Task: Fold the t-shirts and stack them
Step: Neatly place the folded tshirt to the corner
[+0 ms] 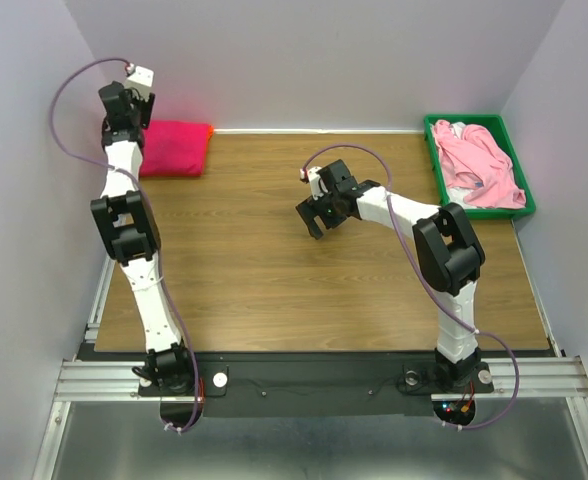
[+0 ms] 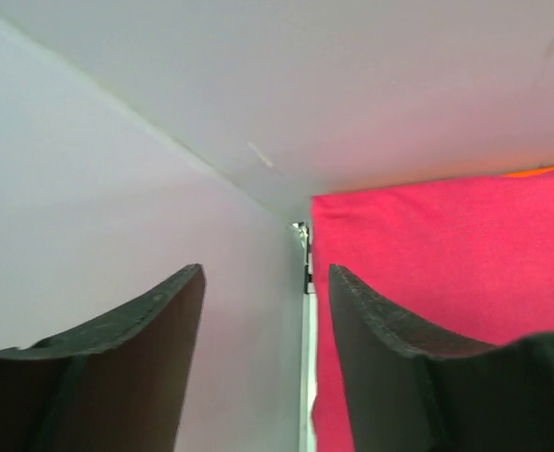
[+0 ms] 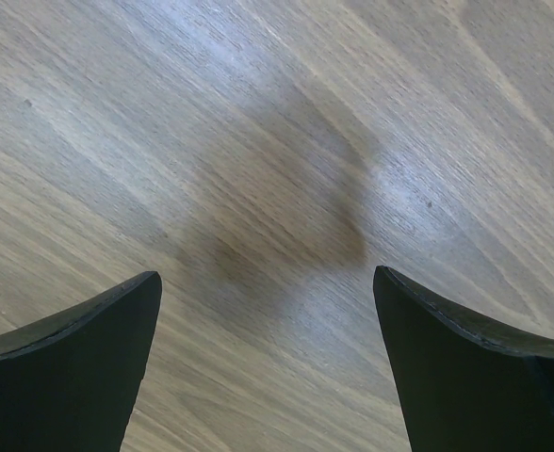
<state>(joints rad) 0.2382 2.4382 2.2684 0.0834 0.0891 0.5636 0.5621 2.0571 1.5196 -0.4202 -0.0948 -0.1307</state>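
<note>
L gripper hangs w/ jaws apart, nothing between them, just beside the folded crimson t-shirt at the table's far-left corner, by the wall. An orange t-shirt edge peeks from under it. R gripper is wide open & empty over bare wood mid-table. Pink t-shirt lies crumpled in the green tray, far right.

The left tool gapes on an outstretched arm; the right tool hangs wide open.
</note>
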